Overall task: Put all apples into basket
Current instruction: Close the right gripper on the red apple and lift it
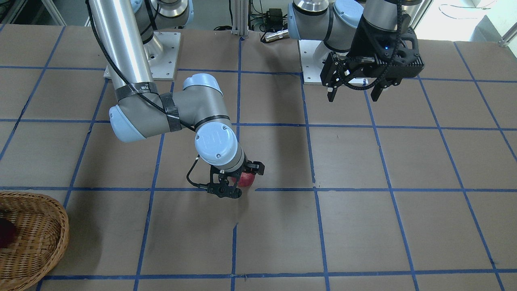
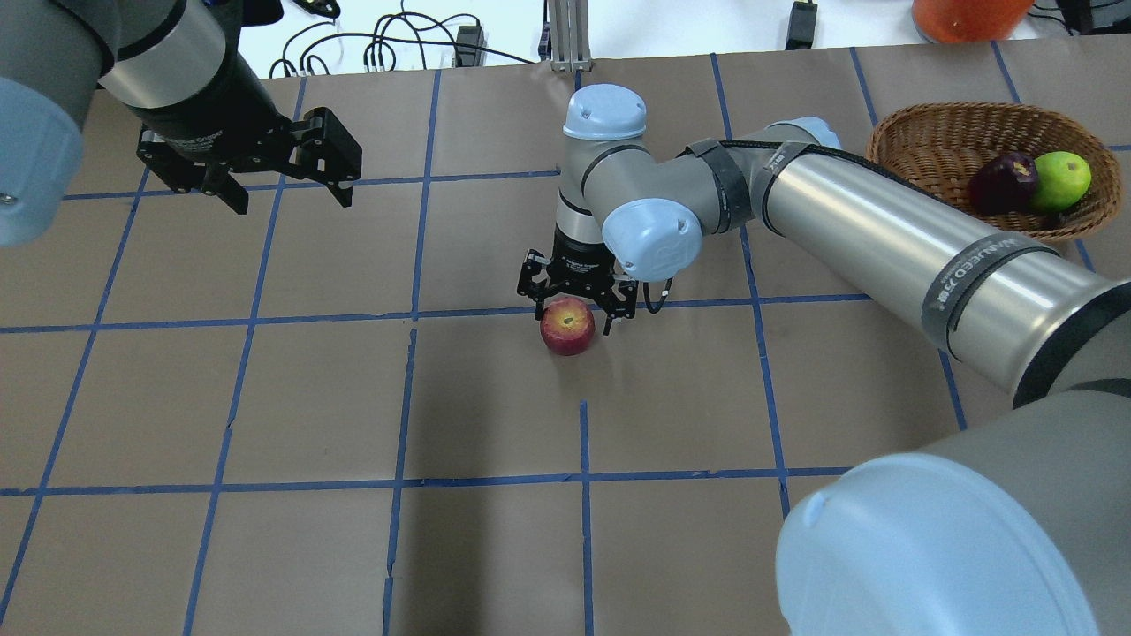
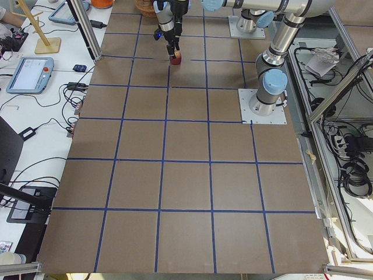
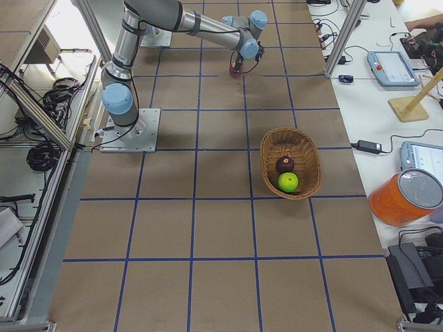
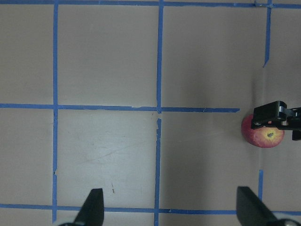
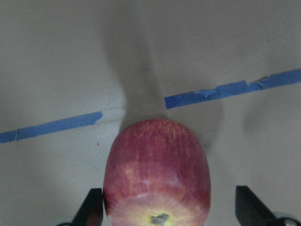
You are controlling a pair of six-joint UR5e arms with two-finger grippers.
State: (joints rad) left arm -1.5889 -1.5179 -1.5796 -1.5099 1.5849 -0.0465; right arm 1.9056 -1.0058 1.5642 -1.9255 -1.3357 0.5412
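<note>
Red skin shading to yellow at the stem end marks the red apple [image 6: 157,174], the only apple not yet in the basket. It stands on the bench [image 2: 495,406] with its stem axis upright and the stem end facing the right wrist camera. A blue tape line [image 6: 211,92] runs just beside it.

Right claw [image 2: 575,316]: lowered around the red apple, jaws spread wide, nothing gripped. In the right wrist view one finger [image 6: 91,212] sits at or just beside the apple's flank. The other finger [image 6: 249,209] stands clear, with bare bench showing in the gap. The apple therefore lies between the fingers but off-centre, toward the first finger. The body is round, so no grip direction is preferred. Judgement: on closing, the far finger must travel further, and the apple may roll or be nudged sideways before both pads seat.

Left claw [image 2: 292,199]: hangs above the bench, well apart from the red apple on the robot's left, jaws wide and empty. The right arm is the nearer one for this pick.

Basket [image 2: 919,146]: well apart from the red apple, toward the robot's right. It holds the purple apple [image 2: 1001,181] and the green apple [image 2: 1062,179], side by side and apparently touching. Judgement: two of the three apples are placed; grasp, lift and carry are left.
</note>
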